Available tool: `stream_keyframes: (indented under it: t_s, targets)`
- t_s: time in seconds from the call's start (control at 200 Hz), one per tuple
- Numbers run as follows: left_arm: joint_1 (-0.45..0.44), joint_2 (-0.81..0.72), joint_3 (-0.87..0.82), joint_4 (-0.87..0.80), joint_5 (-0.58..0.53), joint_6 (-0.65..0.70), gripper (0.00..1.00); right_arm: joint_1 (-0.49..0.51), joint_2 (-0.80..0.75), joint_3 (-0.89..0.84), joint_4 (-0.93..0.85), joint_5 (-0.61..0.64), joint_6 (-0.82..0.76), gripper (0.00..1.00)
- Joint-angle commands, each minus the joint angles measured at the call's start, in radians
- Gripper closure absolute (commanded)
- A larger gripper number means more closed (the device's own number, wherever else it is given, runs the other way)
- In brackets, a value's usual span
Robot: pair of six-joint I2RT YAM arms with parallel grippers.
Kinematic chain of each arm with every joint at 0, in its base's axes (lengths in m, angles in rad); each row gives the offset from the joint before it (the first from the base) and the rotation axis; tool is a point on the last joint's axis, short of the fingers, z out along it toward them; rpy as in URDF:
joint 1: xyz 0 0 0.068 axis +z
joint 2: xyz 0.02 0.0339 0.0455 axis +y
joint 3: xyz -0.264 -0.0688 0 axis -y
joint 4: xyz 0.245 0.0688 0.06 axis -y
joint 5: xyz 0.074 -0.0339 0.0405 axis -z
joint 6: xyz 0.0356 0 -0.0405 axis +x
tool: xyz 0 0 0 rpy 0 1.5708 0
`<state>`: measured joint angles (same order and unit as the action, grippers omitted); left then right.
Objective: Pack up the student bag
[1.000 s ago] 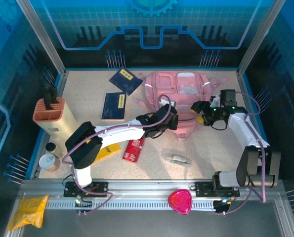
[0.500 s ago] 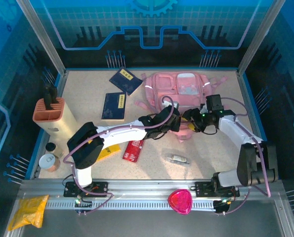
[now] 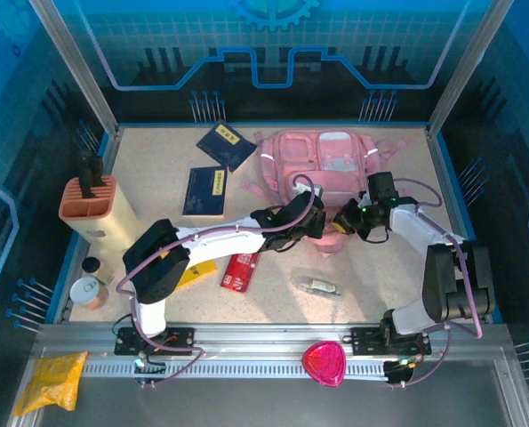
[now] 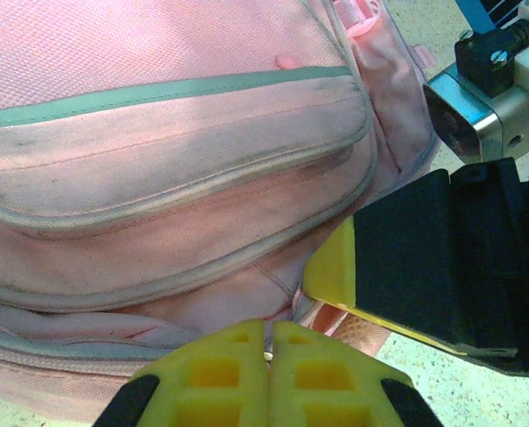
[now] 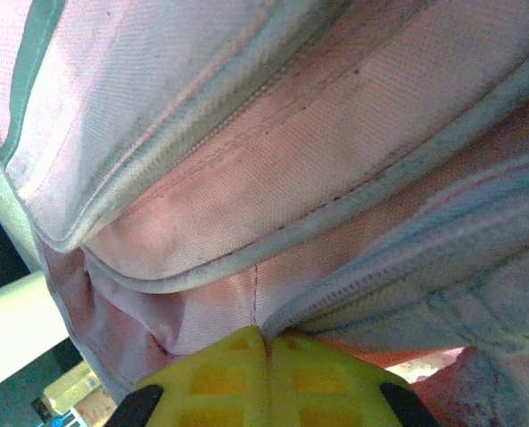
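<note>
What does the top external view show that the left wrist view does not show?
Top external view: dark blue books, a knife block and a red packet on the table. Left wrist view: the grey zipper lines of the front pocket close up, and the left gripper shut. Both share the pink student bag and the right gripper at its near edge.

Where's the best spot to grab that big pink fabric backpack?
I'd pinch the pink fabric backpack by the soft folds along its near edge, coming in low from the arms' side. It lies flat with its pockets up, so that edge offers loose cloth.
</note>
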<state>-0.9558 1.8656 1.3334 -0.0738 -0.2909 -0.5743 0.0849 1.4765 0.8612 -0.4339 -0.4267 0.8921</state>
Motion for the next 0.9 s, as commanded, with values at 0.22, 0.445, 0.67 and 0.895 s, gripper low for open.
stream_keyframes:
  t_s: [0.22, 0.445, 0.67, 0.895]
  targets:
    - [-0.009, -0.081, -0.053, 0.038, -0.080, 0.014, 1.00, -0.094, -0.078, -0.048, -0.049, 0.067, -0.074, 1.00]
    - [0.030, -0.127, -0.150, 0.021, -0.143, -0.038, 1.00, -0.175, -0.134, -0.046, -0.086, 0.081, -0.117, 1.00]
    - [0.101, -0.127, -0.229, 0.065, -0.177, -0.033, 1.00, -0.227, -0.180, -0.026, -0.140, 0.065, -0.147, 1.00]
    - [0.183, -0.077, -0.233, 0.143, -0.189, -0.015, 1.00, -0.235, -0.212, -0.066, -0.147, 0.067, -0.150, 1.00]
